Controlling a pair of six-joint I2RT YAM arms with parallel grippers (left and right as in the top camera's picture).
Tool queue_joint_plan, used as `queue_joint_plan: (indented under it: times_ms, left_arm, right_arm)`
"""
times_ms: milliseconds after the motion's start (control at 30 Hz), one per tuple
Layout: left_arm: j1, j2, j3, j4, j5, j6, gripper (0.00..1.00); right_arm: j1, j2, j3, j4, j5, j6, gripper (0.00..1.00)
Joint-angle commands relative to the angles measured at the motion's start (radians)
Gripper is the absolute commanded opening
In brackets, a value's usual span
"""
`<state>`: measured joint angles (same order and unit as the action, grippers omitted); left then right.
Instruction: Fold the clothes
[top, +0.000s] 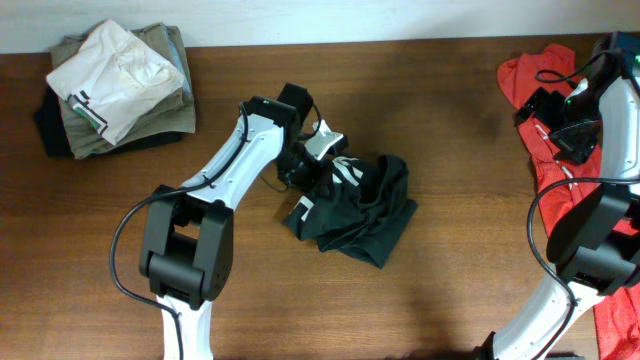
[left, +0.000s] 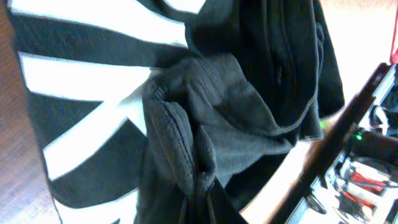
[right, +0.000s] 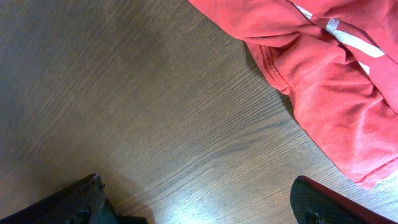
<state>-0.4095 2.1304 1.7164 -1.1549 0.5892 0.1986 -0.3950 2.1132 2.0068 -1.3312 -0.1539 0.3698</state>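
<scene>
The charcoal-black T-shirt (top: 358, 208) lies crumpled in the middle of the table, white letters showing on its left part. My left gripper (top: 312, 168) is at the shirt's upper left edge. In the left wrist view its jaws (left: 202, 208) are shut on a bunched fold of the black T-shirt (left: 186, 118), with big white letters to the left. My right gripper (top: 535, 108) is at the far right over the table. In the right wrist view it (right: 199, 205) is open and empty above bare wood.
A red-orange shirt (top: 545, 75) lies along the right edge under the right arm and shows in the right wrist view (right: 323, 68). A stack of white and khaki folded garments (top: 115, 85) sits at the back left.
</scene>
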Motion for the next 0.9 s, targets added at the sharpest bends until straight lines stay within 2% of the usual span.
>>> queue_joint_plan:
  times_ms: [0,100,267,300,333,367,400,533,600,667,733,867]
  left_arm:
    - [-0.003,-0.015,0.006,-0.045,0.080,0.013,0.00]
    - [-0.034,-0.068,0.006,-0.103,0.150,0.063,0.00]
    - [-0.215,-0.075,0.002,-0.183,0.151,0.065,0.00]
    - [-0.254,-0.075,0.002,-0.189,0.151,0.065,0.05]
    - [-0.285,-0.075,0.002,-0.195,0.149,0.065,0.20]
    - [-0.314,-0.075,0.002,-0.210,0.147,0.066,0.46]
    - [-0.341,-0.075,0.002,-0.226,0.136,0.065,0.86]
    - [-0.349,-0.076,0.035,-0.219,0.103,0.065,0.86]
    - [-0.267,-0.084,0.147,-0.219,0.092,0.063,0.86]
    - [-0.183,-0.084,0.227,-0.217,-0.035,-0.039,0.86]
    - [-0.112,-0.083,0.240,-0.183,-0.107,-0.056,0.86]
    - [-0.071,-0.081,0.198,-0.164,-0.108,-0.079,0.86]
  right_arm:
    - [-0.005,-0.018,0.017,0.000,0.013,0.001,0.99]
    - [-0.005,-0.018,0.017,0.000,0.012,0.001,0.99]
    - [-0.005,-0.018,0.017,0.000,0.013,0.001,0.99]
    - [-0.005,-0.018,0.017,0.000,0.013,0.001,0.99]
    - [-0.005,-0.018,0.017,0.000,0.012,0.001,0.99]
    - [-0.005,-0.018,0.017,0.000,0.013,0.001,0.99]
    - [-0.005,-0.018,0.017,0.000,0.012,0.001,0.99]
    - [-0.005,-0.018,0.017,0.000,0.013,0.001,0.99]
    - [-0.005,-0.018,0.017,0.000,0.012,0.001,0.98]
    - [-0.005,-0.018,0.017,0.000,0.012,0.001,0.98]
    - [-0.005,-0.018,0.017,0.000,0.012,0.001,0.99]
    - [-0.005,-0.018,0.017,0.000,0.012,0.001,0.99]
